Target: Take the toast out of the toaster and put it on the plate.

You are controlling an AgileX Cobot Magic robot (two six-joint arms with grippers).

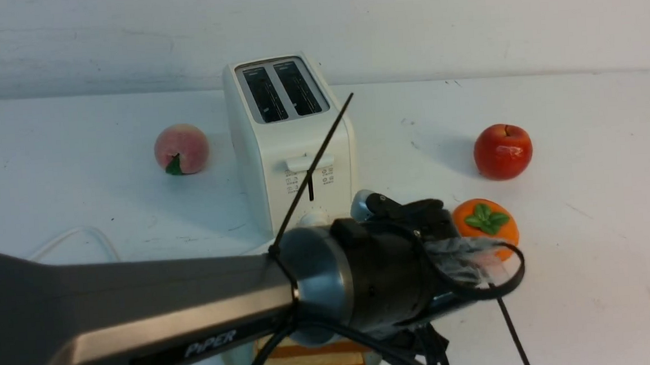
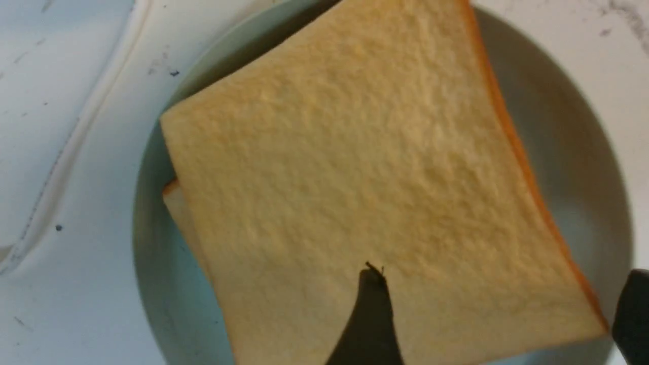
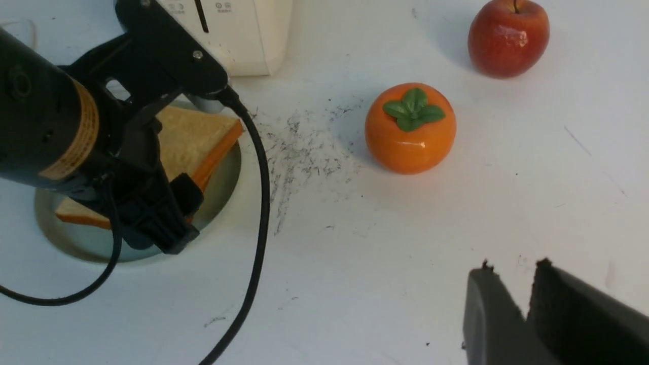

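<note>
The cream-white toaster stands mid-table with both slots dark and no toast showing in them. In front of it lies the pale plate with a slice of toast flat on it, stacked on a second slice. My left gripper hangs just above the top slice, its jaws spread wide to either side of one corner and gripping nothing. In the right wrist view the toast lies under the left gripper. My right gripper hovers over bare table with a narrow gap and nothing between its jaws.
A peach lies left of the toaster. A red apple and an orange persimmon lie to its right. The toaster's white cord loops at the left. The left arm's cable hangs beside the plate.
</note>
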